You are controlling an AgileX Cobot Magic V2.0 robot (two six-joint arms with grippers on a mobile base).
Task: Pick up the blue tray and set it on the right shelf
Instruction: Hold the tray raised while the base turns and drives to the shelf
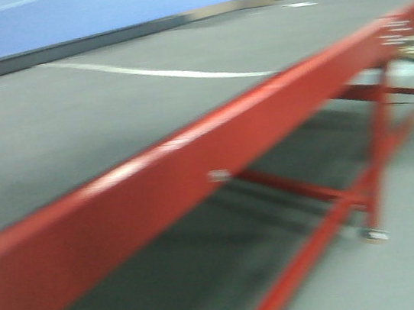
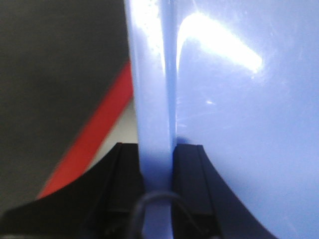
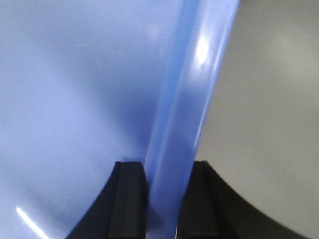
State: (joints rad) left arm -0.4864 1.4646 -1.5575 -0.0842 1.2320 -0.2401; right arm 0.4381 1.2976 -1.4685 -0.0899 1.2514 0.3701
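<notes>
Item: blue tray (image 2: 249, 124). Held off the surface between the two pincers, one on each opposite rim. In both wrist views the rim runs straight away from the pincer; the full outline is cut off, so I cannot tell the long axis.

Left pincer (image 2: 158, 149): closed down on the tray's rim, black fingers (image 2: 124, 174) pressed to either side of it. The glossy basin spreads to the pincer's right.

Right pincer (image 3: 168, 167): likewise clamped on the opposite rim, fingers (image 3: 129, 189) flanking it. The basin spreads to its left.

Left wrist view only: red beam (image 2: 94, 134) and dark surface (image 2: 50, 74) beyond and left of the pincer.

Right wrist view only: pale grey floor (image 3: 269, 99) to the pincer's right.

Front view only, heavily blurred: the red beam's whole run on slanted red legs (image 1: 379, 146), a white line (image 1: 157, 73) across the dark surface, and a blue band (image 1: 94, 13) along the top edge, too smeared to identify. Neither pincer shows here.
</notes>
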